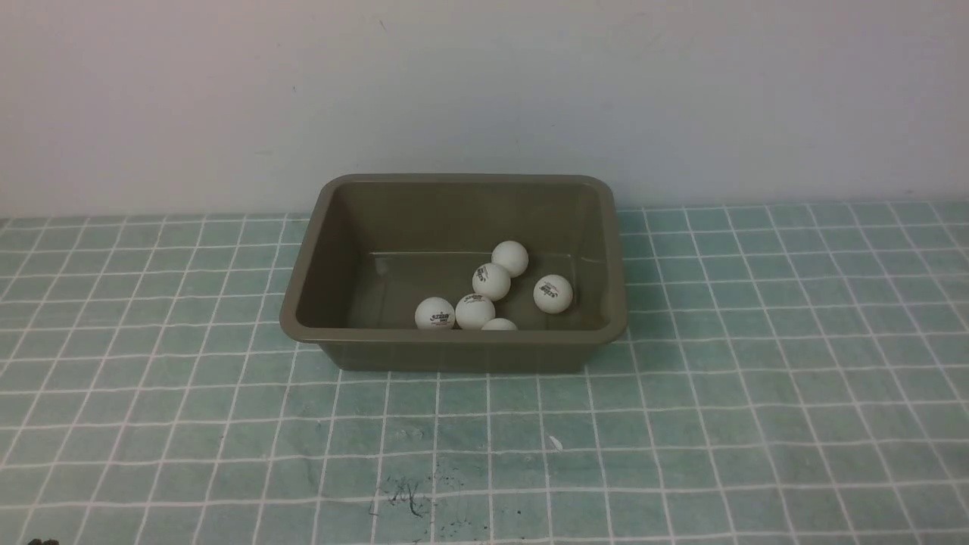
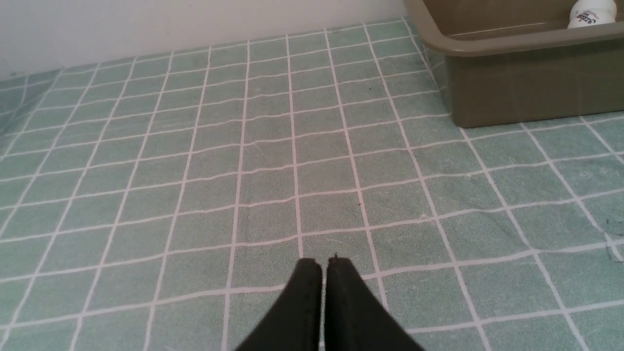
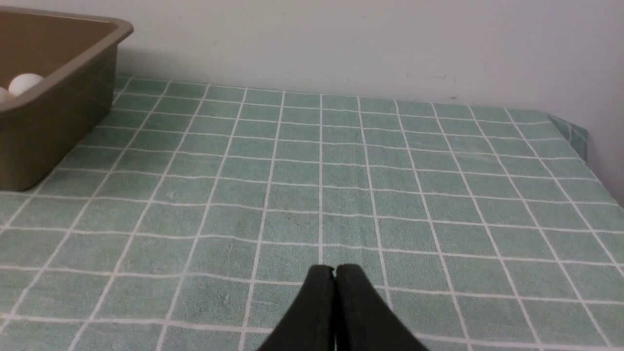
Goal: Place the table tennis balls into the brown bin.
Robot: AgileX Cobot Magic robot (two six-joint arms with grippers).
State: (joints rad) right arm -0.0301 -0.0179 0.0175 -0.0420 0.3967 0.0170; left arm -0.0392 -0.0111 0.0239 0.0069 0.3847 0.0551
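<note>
Front view: balls (image 1: 491, 281) bear dark logos

light even and diffuse, moderately bright; source direction unclear. front view slightly soft, faint vignetting at the corners. brown bin (image 1: 454, 344) casts only a thin soft shadow at its base; weak glare on its glossy floor. table tennis balls (image 1: 492, 281) read clean, logos just legible. wrist views: cloth (image 2: 243, 146) fairly sharp, near black fingertips (image 2: 308, 273) blurred.
</note>
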